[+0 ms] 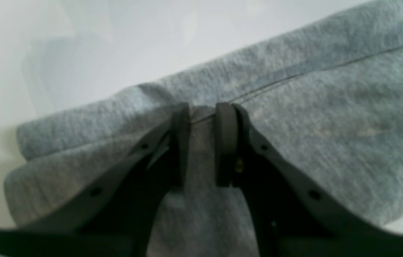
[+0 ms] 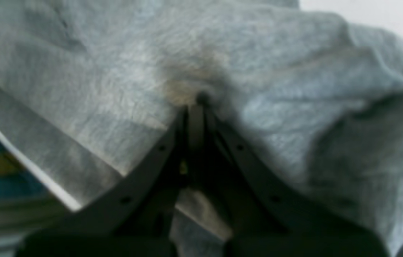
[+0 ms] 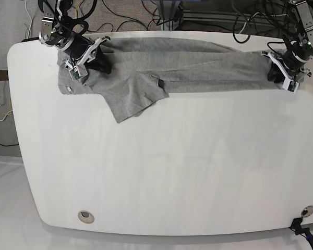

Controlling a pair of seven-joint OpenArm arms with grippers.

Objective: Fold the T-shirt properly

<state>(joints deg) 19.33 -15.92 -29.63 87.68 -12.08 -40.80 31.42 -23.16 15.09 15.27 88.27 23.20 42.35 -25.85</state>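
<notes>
T-shirt [image 3: 198, 67] lies stretched along the top of the surface [image 3: 172, 172]. Left claw [image 1: 202, 110] pinches its hem at upper right; right claw [image 2: 196, 107], fully closed, grips cloth at upper left. Advise lifting both evenly, keeping the fabric taut.

The base view looks down from high above the near edge of the white table [image 3: 161, 172] and takes in its whole top, both arms at the far corners. Each wrist view sits just behind its own gripper, looking along the fingers at very close range (both are blurred). All three share the grey T-shirt [image 3: 188, 65] — the left wrist view its end at the base view's right, the right wrist view the opposite end.
</notes>
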